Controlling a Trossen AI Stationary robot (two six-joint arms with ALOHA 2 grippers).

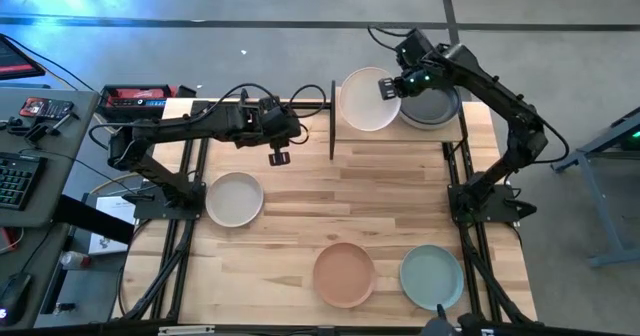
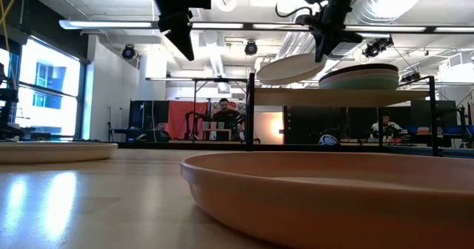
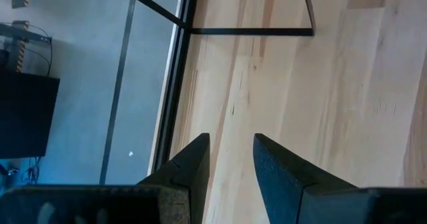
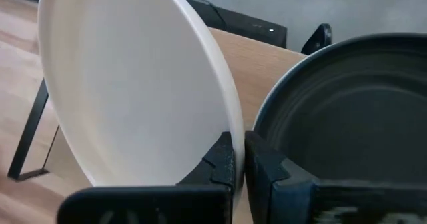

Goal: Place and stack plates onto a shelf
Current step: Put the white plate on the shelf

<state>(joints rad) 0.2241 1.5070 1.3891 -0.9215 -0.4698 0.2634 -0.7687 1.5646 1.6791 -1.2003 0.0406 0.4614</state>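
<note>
My right gripper [image 1: 390, 86] is shut on a white plate [image 1: 366, 100] over the left half of the shelf [image 1: 400, 141], a light-wood panel on black uprights at the table's far edge. On the shelf's right half rests a stack of plates [image 1: 432, 108] with a dark one [image 4: 347, 111] on top. My left gripper [image 1: 278, 157] hangs open above bare table, left of the shelf and touching nothing. A cream plate [image 1: 234, 198], a terracotta plate [image 1: 344, 273] and a teal plate [image 1: 431, 276] lie flat on the table. My right gripper pinches the white plate's rim [image 4: 230, 117] between its two fingers, on the side nearest the stack. The fingers slant down from above. The plate [image 2: 291, 69] is tilted, its held edge higher, and hangs just above the shelf panel [image 2: 333, 97].
The shelf's black upright [image 1: 332, 121] stands between my left gripper and the white plate. Bare wood lies in the table's middle [image 1: 380, 196]. A desk with a keyboard [image 1: 15, 181] and gear stands beyond the table's left edge. People sit in the room behind [image 2: 224, 115].
</note>
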